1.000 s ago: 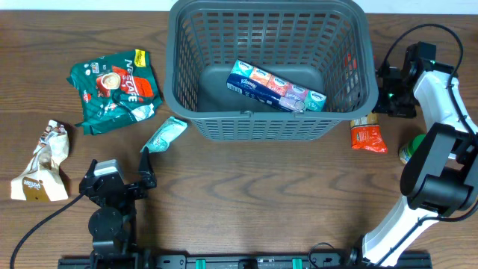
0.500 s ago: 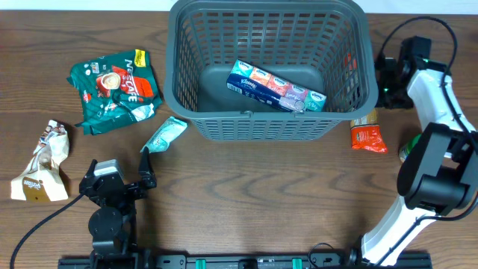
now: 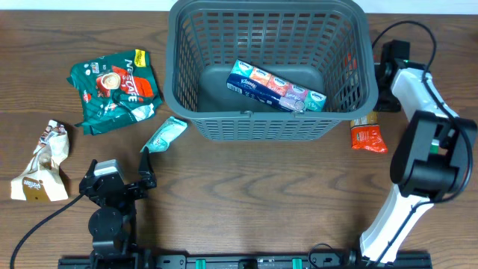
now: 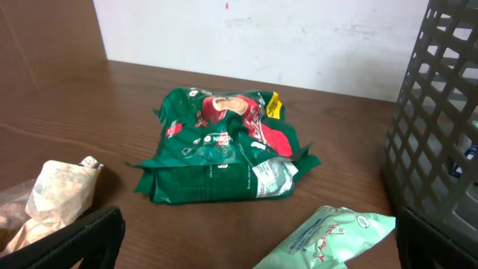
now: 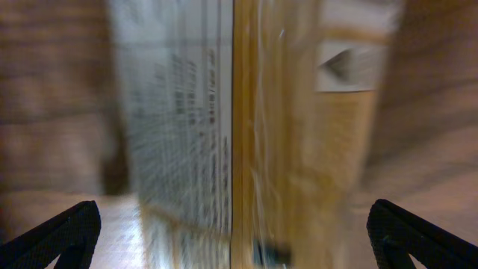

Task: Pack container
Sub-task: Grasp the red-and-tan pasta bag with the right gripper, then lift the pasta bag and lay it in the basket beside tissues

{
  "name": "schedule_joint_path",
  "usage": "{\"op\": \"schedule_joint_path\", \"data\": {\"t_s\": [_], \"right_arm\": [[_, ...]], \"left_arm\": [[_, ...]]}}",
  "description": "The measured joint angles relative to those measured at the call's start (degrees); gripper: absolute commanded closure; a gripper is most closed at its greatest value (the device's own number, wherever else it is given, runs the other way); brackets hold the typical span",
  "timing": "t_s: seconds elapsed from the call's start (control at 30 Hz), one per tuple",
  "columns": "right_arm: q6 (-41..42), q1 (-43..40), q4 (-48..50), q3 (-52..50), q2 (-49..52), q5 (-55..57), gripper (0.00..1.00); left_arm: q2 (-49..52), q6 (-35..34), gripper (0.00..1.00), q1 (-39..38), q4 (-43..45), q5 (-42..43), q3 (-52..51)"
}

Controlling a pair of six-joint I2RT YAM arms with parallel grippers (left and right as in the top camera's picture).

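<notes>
Right hand [image 3: 382, 78] has swung back beside the container [image 3: 224, 45], jaws wide open, empty.

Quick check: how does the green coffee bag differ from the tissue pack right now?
The green coffee bag lies on the table, left of the container; the tissue pack lies inside the container, on its bottom. The bag is crumpled and irregular, dark green with red; the tissue pack is a long, neat block, light blue with coloured panels. Both lie flat.
</notes>
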Motion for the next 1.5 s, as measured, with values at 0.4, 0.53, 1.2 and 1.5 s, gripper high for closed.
{"op": "schedule_joint_path", "data": {"t_s": [0.4,0.53,1.2,1.5], "right_arm": [[1.0,0.0,1.3,0.2,0.7,-0.2,0.99],[1.2,0.0,1.3,0.9,-0.2,0.0,0.98],[6.9,-0.3,-2.4,1.0,-7.5,8.1,0.99],[8.3,-0.3,-4.5,9.1,-25.4,10.1,0.98]], "left_arm": [[0.0,0.0,0.01,0.0,0.0,0.0,0.0],[0.0,0.0,0.01,0.0,0.0,0.0,0.0],[0.0,0.0,0.01,0.0,0.0,0.0,0.0],[0.0,0.0,0.01,0.0,0.0,0.0,0.0]]}}
